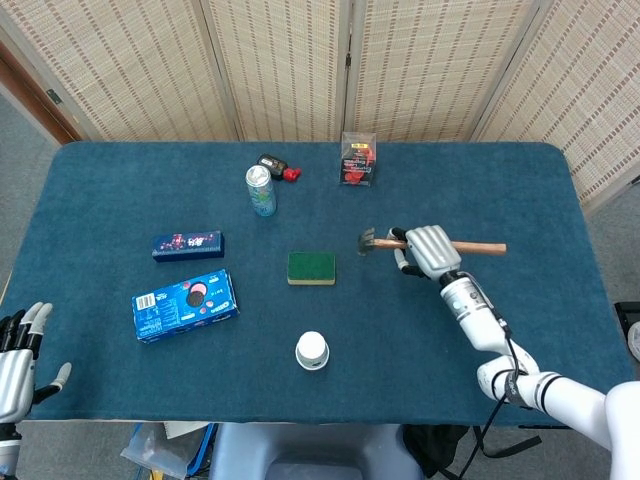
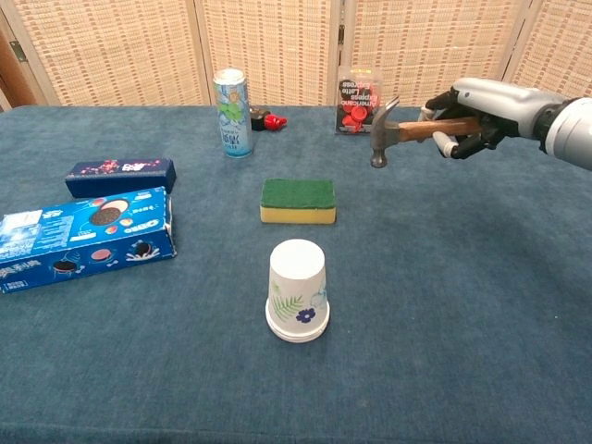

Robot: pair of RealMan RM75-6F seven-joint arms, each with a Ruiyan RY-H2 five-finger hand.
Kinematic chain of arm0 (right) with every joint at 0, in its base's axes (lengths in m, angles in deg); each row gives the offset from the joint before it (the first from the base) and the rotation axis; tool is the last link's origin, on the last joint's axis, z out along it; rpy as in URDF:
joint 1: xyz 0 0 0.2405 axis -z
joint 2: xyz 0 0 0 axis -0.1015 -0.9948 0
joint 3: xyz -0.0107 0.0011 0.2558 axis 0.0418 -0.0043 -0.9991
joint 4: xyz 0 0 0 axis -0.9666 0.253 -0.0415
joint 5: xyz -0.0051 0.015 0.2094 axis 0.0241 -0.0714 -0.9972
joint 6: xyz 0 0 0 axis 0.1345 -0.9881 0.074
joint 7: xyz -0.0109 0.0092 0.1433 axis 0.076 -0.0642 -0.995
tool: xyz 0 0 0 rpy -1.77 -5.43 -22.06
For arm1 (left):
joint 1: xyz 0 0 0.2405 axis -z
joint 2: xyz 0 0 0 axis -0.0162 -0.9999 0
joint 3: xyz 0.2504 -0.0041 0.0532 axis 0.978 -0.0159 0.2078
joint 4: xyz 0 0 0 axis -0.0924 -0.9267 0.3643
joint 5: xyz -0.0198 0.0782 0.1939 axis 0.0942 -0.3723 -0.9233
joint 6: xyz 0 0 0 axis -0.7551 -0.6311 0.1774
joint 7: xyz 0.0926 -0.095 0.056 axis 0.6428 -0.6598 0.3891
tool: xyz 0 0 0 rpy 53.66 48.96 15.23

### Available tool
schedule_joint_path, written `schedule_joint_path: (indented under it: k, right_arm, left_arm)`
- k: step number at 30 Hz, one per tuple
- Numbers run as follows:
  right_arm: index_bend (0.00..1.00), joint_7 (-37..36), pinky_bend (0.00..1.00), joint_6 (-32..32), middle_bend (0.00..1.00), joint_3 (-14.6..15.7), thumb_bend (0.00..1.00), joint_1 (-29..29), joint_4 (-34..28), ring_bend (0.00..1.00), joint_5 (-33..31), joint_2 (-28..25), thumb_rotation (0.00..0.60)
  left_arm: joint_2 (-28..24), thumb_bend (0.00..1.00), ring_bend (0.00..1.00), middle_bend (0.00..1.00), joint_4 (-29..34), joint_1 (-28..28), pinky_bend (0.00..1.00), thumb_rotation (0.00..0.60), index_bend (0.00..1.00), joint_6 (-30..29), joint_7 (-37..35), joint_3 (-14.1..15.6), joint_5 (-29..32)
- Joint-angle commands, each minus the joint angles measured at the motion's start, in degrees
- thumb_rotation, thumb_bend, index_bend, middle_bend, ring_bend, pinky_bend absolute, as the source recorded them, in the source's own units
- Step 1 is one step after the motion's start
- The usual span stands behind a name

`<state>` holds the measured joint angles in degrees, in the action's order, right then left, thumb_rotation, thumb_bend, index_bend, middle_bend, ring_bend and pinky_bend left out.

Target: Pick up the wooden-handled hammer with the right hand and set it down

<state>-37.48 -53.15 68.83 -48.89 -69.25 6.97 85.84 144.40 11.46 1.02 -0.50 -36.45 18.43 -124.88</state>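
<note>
My right hand (image 1: 428,250) (image 2: 470,108) grips the wooden-handled hammer (image 1: 375,241) (image 2: 387,132) around the handle, close behind the head. The hammer hangs level above the blue cloth, right of centre. Its metal head (image 2: 379,137) points left and down, and the handle end (image 1: 487,248) sticks out to the right past my fingers. My left hand (image 1: 20,358) shows only in the head view at the bottom left corner, fingers spread, holding nothing.
A green and yellow sponge (image 1: 311,267) (image 2: 297,201) lies left of the hammer head. An upturned paper cup (image 1: 312,350) (image 2: 297,290) stands near the front. Behind are a drink can (image 1: 260,190), a red-filled clear box (image 1: 357,159) and a small black-red object (image 1: 275,166). Two biscuit boxes (image 1: 186,305) (image 1: 187,244) lie left.
</note>
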Motion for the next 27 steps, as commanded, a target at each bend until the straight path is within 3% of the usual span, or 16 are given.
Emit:
schedule_joint_path:
  k: [1, 12, 27]
  right_arm:
    - [0.71, -0.30, 0.75, 0.45, 0.81, -0.38, 0.66, -0.62, -0.41, 0.68, -0.10, 0.34, 0.600]
    - [0.72, -0.28, 0.75, 2.89, 0.82, -2.09, 0.66, -4.85, 2.31, 0.68, -0.88, 5.14, 0.600]
    - [0.72, 0.70, 0.75, 6.10, 0.82, -0.37, 0.66, -8.31, 10.97, 0.68, -0.32, 12.78, 0.600]
  left_arm:
    - [-0.01, 0.28, 0.00, 0.00, -0.06, -0.06, 0.00, 0.600, 0.00, -0.04, -0.04, 0.03, -0.03]
    - [-0.03, 0.28, 0.00, 0.00, -0.35, -0.56, 0.00, 0.600, 0.00, -0.48, -0.53, 0.14, 0.05]
    - [0.35, 0.28, 0.00, 0.00, -1.75, -0.94, 0.00, 0.600, 0.00, 0.06, -1.52, 0.20, 0.92]
